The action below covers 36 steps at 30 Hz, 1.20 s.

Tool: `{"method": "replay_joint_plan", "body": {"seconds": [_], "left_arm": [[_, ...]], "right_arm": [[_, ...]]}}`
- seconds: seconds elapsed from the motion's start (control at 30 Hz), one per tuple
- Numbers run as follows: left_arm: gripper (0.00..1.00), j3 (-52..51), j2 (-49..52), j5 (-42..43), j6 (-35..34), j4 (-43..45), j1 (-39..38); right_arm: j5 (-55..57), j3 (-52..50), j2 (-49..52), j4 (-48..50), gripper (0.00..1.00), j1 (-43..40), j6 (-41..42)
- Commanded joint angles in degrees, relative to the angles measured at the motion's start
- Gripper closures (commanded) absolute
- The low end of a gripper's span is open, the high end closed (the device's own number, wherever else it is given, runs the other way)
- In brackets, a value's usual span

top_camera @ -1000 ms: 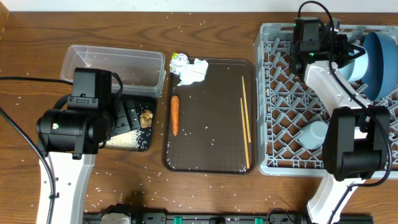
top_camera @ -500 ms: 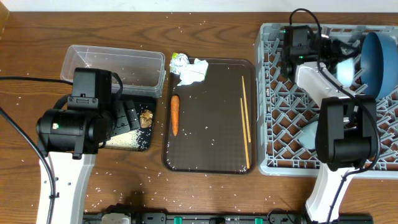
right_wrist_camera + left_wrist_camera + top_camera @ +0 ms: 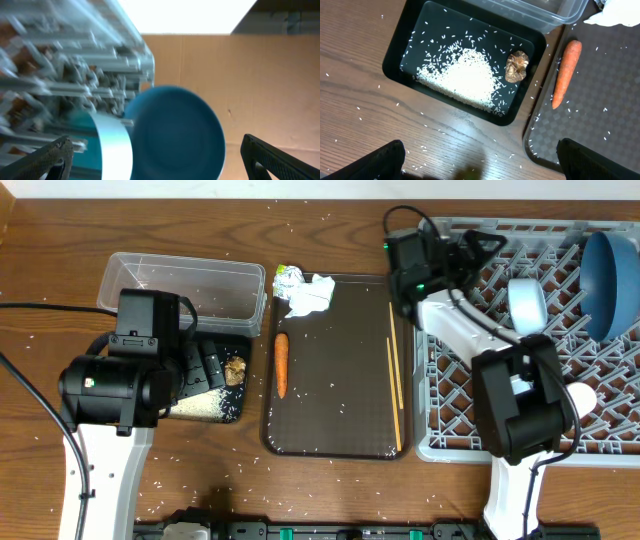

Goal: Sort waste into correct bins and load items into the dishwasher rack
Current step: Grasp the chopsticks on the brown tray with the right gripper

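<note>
My right gripper point(image 3: 475, 255) hangs open and empty over the far-left corner of the grey dishwasher rack point(image 3: 450, 410). In the right wrist view the dark-blue plate point(image 3: 175, 132) and the light-blue cup point(image 3: 112, 147) lie beyond its spread fingers point(image 3: 280, 160). The cup point(image 3: 527, 302) rests in the rack beside the upright plate point(image 3: 607, 270). The left gripper point(image 3: 482, 170) is open above the table, next to the black tub point(image 3: 405, 45) holding rice point(image 3: 462, 80) and a brown lump point(image 3: 516, 66). The carrot point(image 3: 282, 365), white paper point(image 3: 312, 293) and chopsticks point(image 3: 395, 375) lie on the tray; the wrapper point(image 3: 287, 277) sits at its far-left corner.
The dark brown tray point(image 3: 335, 420) sits between the tubs and the rack. The clear tub point(image 3: 180, 280) stands behind the black tub. Rice grains are scattered over the wooden table point(image 3: 40, 270). The right arm's links point(image 3: 520, 415) cross the rack's front half.
The right gripper has opened, let go of the light-blue cup beside the plate and swung left to the rack's far-left corner. The left arm has not moved.
</note>
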Motion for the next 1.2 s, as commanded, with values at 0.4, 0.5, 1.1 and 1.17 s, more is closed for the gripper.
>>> {"method": "replay_joint_plan", "body": {"seconds": [0.4,0.5,1.1,1.17], "left_arm": [[0.02,0.17,0.22,-0.92,0.57,-0.15,0.2],[0.02,0.17,0.22,-0.92,0.57,-0.13,0.2],[0.02,0.17,0.22,-0.92,0.57,-0.15,0.2],[0.02,0.17,0.22,-0.92,0.57,-0.13,0.2]], "right_arm": [[-22.56,0.66,-9.97,-14.36,0.01,11.21,27.19],[-44.5,0.66,-12.39,-25.18,0.01,11.87,40.24],[-84.39,0.57,-11.74,-44.15,0.01,13.03,70.95],[-86.73,0.57,-11.72,-42.6,0.01,13.97,70.95]]}}
